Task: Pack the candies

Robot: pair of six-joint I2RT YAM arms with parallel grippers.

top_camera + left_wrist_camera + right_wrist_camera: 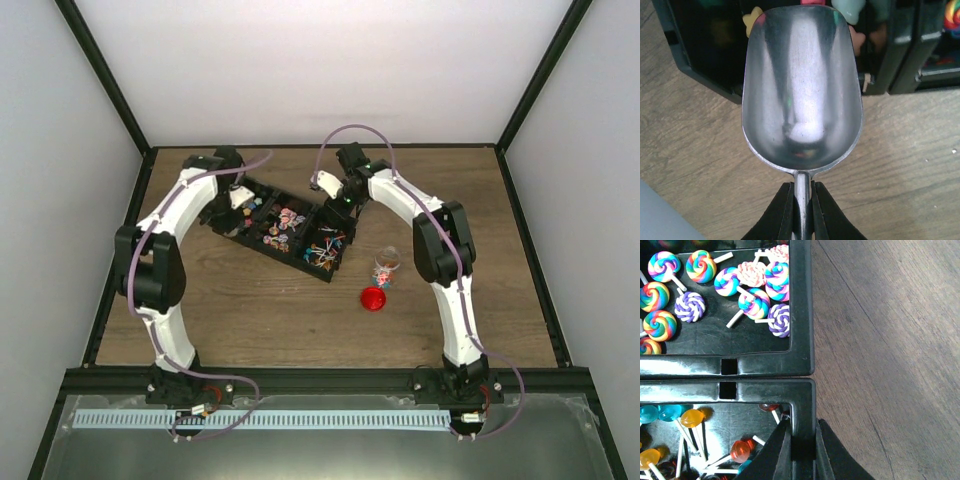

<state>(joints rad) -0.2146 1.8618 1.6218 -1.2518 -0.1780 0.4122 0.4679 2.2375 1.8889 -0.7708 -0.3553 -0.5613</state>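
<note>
The candies (pixel 283 224) lie in a row of black bins (pixel 262 248) at mid table: swirl lollipops (pixel 755 302) in one bin, small ball lollipops (pixel 692 417) in the one beside it. My left gripper (pixel 802 186) is shut on the handle of a silvery metal scoop (pixel 802 85), whose bowl is empty and hangs over the wood at the bins' edge. In the top view that gripper (pixel 238 198) is at the bins' left end. My right gripper (pixel 803 425) is shut on the side wall of the right-end bin (pixel 802 390), one finger inside and one outside.
A small clear jar (pixel 387 266) with a few candies in it stands upright right of the bins. A round red lid (pixel 373 298) lies flat on the wood just in front of it. Dark frame rails border the table.
</note>
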